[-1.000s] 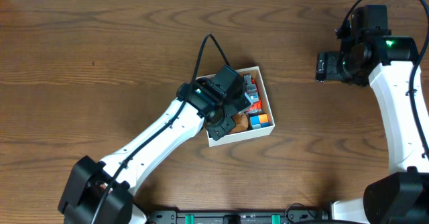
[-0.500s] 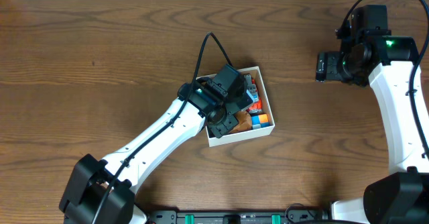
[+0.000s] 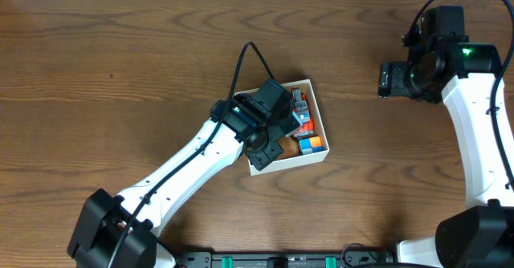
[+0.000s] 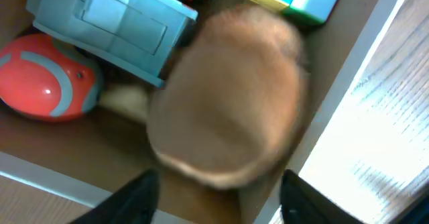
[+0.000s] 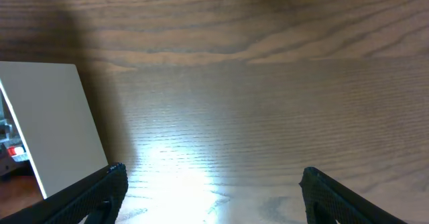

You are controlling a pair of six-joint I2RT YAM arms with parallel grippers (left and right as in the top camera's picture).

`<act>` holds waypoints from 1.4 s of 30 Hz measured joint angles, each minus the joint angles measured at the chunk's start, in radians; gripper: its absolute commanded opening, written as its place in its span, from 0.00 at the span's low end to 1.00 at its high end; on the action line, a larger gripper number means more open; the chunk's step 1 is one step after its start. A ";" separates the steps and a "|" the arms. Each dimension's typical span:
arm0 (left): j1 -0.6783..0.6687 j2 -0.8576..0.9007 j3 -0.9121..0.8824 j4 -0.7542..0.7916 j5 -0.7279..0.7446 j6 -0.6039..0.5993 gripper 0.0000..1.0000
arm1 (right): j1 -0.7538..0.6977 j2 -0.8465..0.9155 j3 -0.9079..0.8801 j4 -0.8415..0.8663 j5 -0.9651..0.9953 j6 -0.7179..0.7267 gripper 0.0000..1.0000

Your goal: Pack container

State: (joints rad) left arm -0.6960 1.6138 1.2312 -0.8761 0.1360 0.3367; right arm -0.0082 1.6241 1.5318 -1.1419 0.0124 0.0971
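The container [image 3: 291, 164], a white-walled square box with a tan bottom, sits mid-table with several toys in it. My left gripper [image 3: 277, 137] hangs over its left half. In the left wrist view the fingers [image 4: 218, 200] are spread wide and open, with a blurred tan rounded toy [image 4: 228, 110] dropping into the box just beyond them. A blue-grey block [image 4: 114, 29] and a red ball [image 4: 47, 83] lie beside it. The box's white wall [image 4: 375, 83] is at the right. My right gripper [image 3: 385, 80] is open and empty, well to the right of the box.
Orange and blue toys [image 3: 309, 144] lie in the box's right half. The right wrist view shows bare wood between the open fingers [image 5: 214, 190] and the box's white outer wall [image 5: 50, 117] at the left.
My left wrist has shifted very slightly over the box. The right arm has not moved.
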 measured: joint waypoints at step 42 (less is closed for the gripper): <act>0.555 -0.102 0.123 -0.027 -0.053 -0.528 0.06 | 0.041 0.000 0.000 0.050 -0.078 -0.078 0.15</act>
State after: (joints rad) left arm -0.1406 1.5116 1.3544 -0.9035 0.0834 -0.1909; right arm 0.0330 1.6241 1.5318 -1.0916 -0.0654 0.0189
